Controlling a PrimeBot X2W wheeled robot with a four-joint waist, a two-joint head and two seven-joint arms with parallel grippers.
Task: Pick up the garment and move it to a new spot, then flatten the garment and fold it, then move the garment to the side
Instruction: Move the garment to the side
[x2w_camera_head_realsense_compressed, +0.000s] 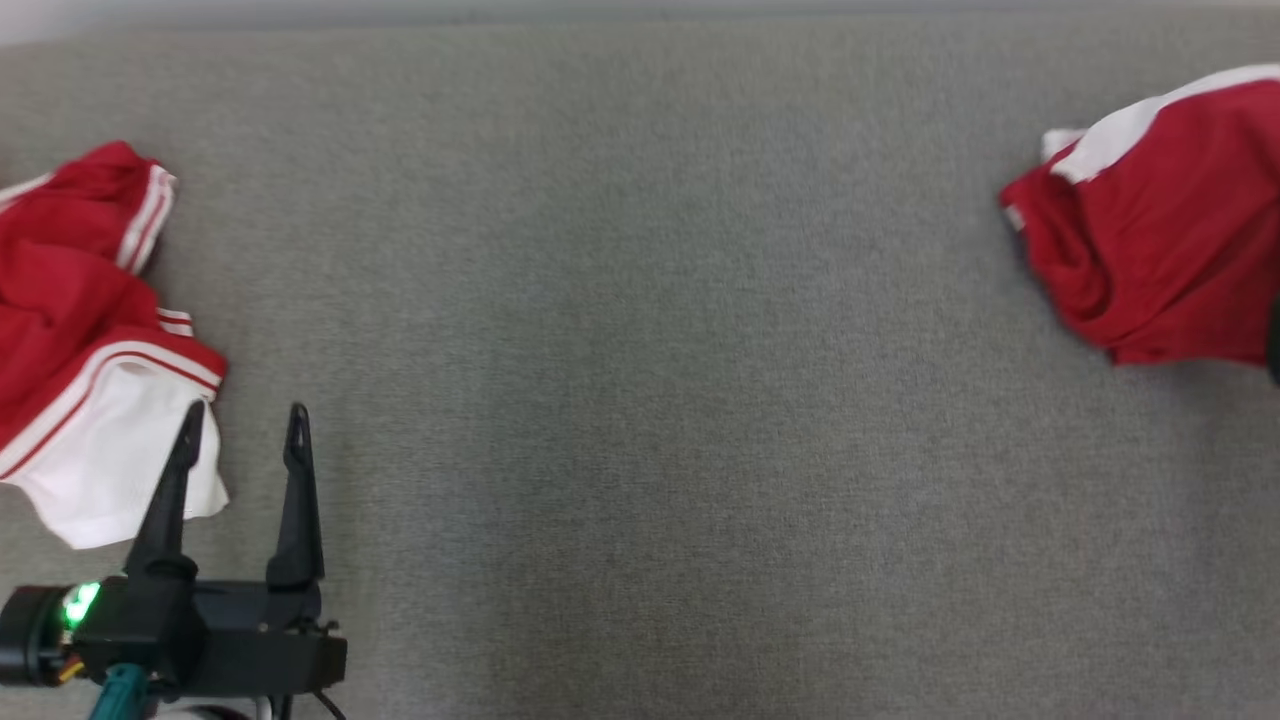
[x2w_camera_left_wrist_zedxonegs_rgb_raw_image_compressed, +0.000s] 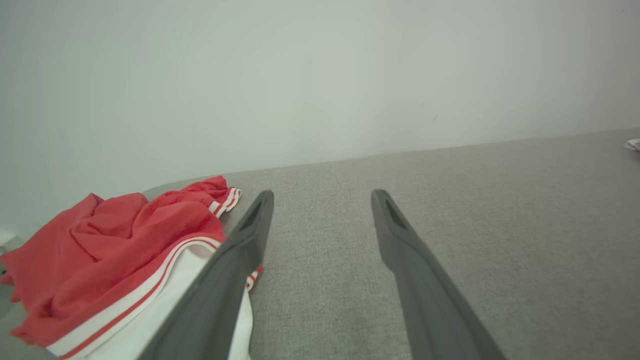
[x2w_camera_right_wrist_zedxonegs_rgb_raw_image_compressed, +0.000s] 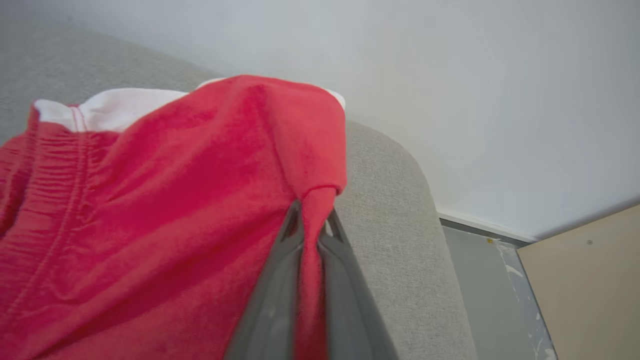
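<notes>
Two garments lie on the grey fabric surface (x2w_camera_head_realsense_compressed: 640, 350) in the head view: a red-and-white garment (x2w_camera_head_realsense_compressed: 90, 330) crumpled at the left edge, and a red garment (x2w_camera_head_realsense_compressed: 1160, 240) with a white band at the upper right. My left pincer (x2w_camera_head_realsense_compressed: 245, 415) sits at lower left, fingers spread, one tip over the white cloth.

In the left wrist view my fingers stand wide apart, with the red-and-white garment (x2w_camera_left_wrist_zedxonegs_rgb_raw_image_compressed: 115, 240) at lower left.

In the right wrist view my right pincer (x2w_camera_right_wrist_zedxonegs_rgb_raw_image_compressed: 314, 215) is pressed together, pinching a fold of the red garment (x2w_camera_right_wrist_zedxonegs_rgb_raw_image_compressed: 175, 200) at centre.
</notes>
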